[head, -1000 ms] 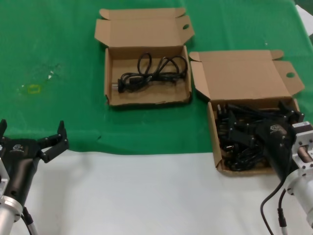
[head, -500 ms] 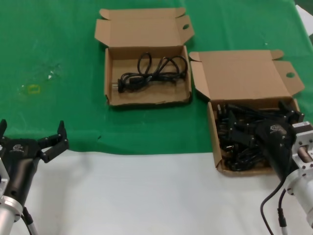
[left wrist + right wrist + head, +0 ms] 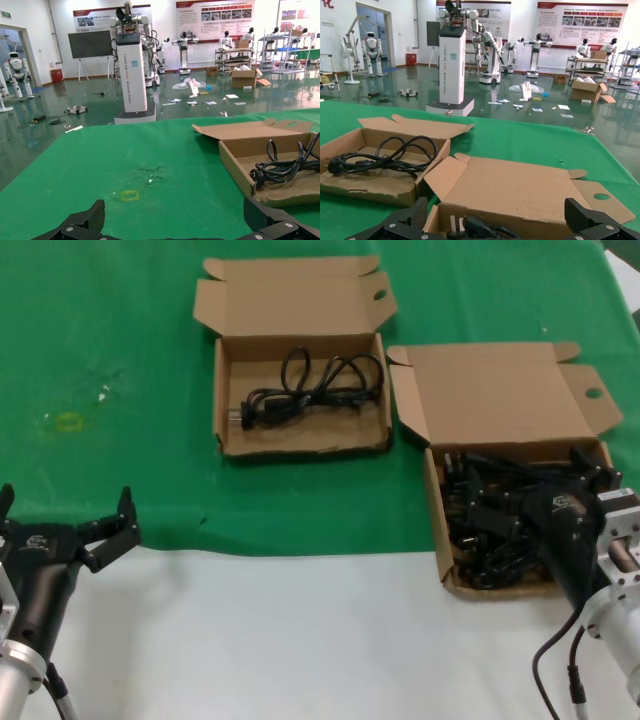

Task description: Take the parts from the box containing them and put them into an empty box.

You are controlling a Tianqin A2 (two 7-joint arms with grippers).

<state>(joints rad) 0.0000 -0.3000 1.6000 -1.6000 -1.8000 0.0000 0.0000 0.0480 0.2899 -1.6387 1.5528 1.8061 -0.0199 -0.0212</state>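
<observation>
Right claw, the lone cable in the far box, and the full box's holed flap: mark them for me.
right claw (image 3: 535, 485), head view, between its fingertips over the pile.
lone cable (image 3: 310, 390), head view, middle of its coil.
holed flap (image 3: 600, 405), head view, cardboard below the hole.

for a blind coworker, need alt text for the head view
The right gripper, fingers open, reaches into a cardboard box piled with black cables. A second box beside it holds one cable; the left gripper waits open.
</observation>
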